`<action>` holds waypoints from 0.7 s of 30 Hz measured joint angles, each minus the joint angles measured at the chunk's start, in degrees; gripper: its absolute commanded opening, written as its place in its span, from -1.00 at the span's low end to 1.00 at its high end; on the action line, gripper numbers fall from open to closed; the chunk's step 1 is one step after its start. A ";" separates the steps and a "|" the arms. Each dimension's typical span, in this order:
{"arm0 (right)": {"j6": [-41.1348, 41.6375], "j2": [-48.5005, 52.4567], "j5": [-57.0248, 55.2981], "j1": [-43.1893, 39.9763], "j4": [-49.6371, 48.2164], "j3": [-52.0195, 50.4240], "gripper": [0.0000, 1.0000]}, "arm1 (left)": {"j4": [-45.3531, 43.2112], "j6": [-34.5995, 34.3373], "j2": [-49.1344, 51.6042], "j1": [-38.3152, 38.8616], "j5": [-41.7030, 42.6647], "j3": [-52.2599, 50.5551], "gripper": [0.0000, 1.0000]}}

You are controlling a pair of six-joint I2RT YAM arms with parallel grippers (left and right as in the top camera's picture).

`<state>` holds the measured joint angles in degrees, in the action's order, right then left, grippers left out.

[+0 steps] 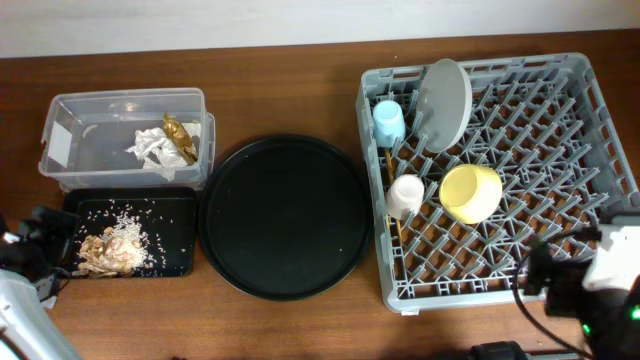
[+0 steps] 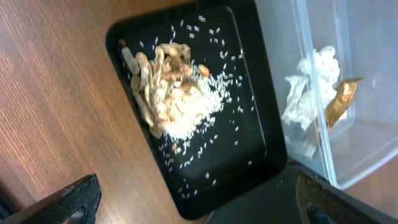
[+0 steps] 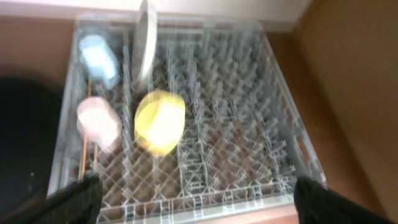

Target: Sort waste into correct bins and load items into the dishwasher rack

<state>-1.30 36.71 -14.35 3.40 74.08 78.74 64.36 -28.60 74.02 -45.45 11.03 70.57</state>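
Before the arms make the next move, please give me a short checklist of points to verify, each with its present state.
1. Napkin and wrapper inside clear tub: ok.
2. Food scraps in black rectangular tray: ok.
3. Blue cup, pink cup, plate, yellow bowl in rack: ok.
4. Chopsticks in rack, beside the cups: ok.
5. Left end effector and right end effector open, holding nothing: ok.

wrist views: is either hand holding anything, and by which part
Nothing is held: the left hand and the right hand are both open and empty.
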 measured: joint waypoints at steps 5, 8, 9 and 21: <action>3.48 -24.37 7.80 -0.07 -54.45 -45.55 0.97 | 0.04 0.00 0.07 0.00 -0.04 0.11 0.98; 7.82 -33.22 9.14 -0.07 -68.30 -66.77 0.97 | -0.15 -0.02 0.07 0.00 -0.09 0.11 0.98; 8.22 -35.19 9.31 -0.11 -70.58 -70.51 0.97 | 0.02 -0.02 0.07 0.00 -0.07 0.11 0.98; -2.19 -35.87 13.29 -4.55 -70.01 -78.12 0.97 | -0.07 0.00 0.07 0.00 -0.07 0.11 0.98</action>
<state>-3.49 0.84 -1.06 -1.15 4.08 0.62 64.29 -28.60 74.08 -45.45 10.96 70.67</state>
